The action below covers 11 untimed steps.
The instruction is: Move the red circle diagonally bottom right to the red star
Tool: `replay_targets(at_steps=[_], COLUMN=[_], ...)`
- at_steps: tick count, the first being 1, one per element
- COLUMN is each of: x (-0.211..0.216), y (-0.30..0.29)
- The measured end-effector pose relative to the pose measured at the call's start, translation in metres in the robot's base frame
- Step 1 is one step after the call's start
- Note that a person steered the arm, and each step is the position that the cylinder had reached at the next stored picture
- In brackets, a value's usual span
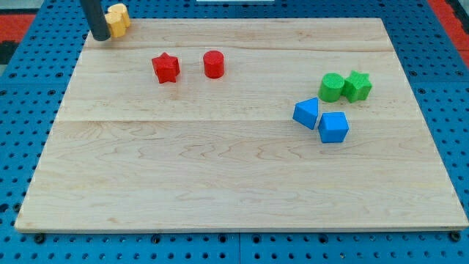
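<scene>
Dark rod enters at the view's top left, and my tip (pixel 100 38) rests on the board's corner just left of a yellow block (pixel 117 17) whose shape cannot be made out; this arm carries no jaws, only the rod. Right of it and lower lie the red star (pixel 165 67) and, just to its right, the red circle (pixel 213 64), apart. Farther right sit a green circle (pixel 331 86) touching a green star (pixel 357 86), two blue blocks (pixel 321 119) below them, all on a pale wooden board (pixel 220 183) over a blue pegboard (pixel 15 110).
</scene>
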<state>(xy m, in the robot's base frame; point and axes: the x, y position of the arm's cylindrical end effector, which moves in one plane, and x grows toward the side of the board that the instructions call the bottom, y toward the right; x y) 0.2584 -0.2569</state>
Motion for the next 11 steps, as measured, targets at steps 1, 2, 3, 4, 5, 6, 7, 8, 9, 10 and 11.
replay_targets(at_steps=[1, 2, 3, 4, 5, 6, 7, 8, 9, 10, 11], x=[0.03, 0.039, 0.039, 0.039, 0.039, 0.039, 0.039, 0.039, 0.038, 0.038, 0.032], y=[-0.005, -0.005, -0.004, -0.001, -0.002, -0.001, -0.004, -0.004, -0.004, -0.007, -0.034])
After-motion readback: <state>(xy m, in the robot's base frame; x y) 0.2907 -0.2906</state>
